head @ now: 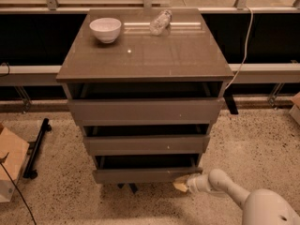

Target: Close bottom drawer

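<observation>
On the cabinet [145, 55] top there's a white bowl [105, 29] back left and a clear bottle [160, 22] lying on its side behind it to the right. A cardboard box [9, 161] and a black stand [36, 148] sit on the floor off to the left, well clear. All three drawers hang partly open. The bottom drawer [140, 175] is the lowest, under the middle drawer [145, 144]. The white arm [225, 186] reaches in low from the bottom right, nearly level with the floor. The gripper [180, 185] sits right at the drawer front's right end (its grip is wide and still opening; can't tell whether it's touching).
</observation>
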You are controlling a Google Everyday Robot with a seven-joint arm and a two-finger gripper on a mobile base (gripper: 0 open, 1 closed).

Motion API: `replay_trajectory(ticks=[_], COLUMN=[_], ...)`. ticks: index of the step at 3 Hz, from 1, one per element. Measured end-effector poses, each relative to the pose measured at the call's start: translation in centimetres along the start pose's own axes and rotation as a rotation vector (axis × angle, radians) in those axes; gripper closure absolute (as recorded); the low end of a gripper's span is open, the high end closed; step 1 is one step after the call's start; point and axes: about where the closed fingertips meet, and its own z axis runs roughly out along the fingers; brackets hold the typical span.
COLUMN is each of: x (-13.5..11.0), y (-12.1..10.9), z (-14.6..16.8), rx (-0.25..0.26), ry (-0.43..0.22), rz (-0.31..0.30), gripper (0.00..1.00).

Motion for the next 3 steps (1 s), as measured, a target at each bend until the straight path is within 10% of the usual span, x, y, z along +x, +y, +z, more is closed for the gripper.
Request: replay_trajectory(ticks=[1, 3], x=[0.03, 0.06], y=[0.15, 0.27], z=[0.17, 0.3], rx=[-0.003, -0.006], ry=[0.001, 0.001], rz=[0.0, 0.0], gripper=[0.06, 0.0])
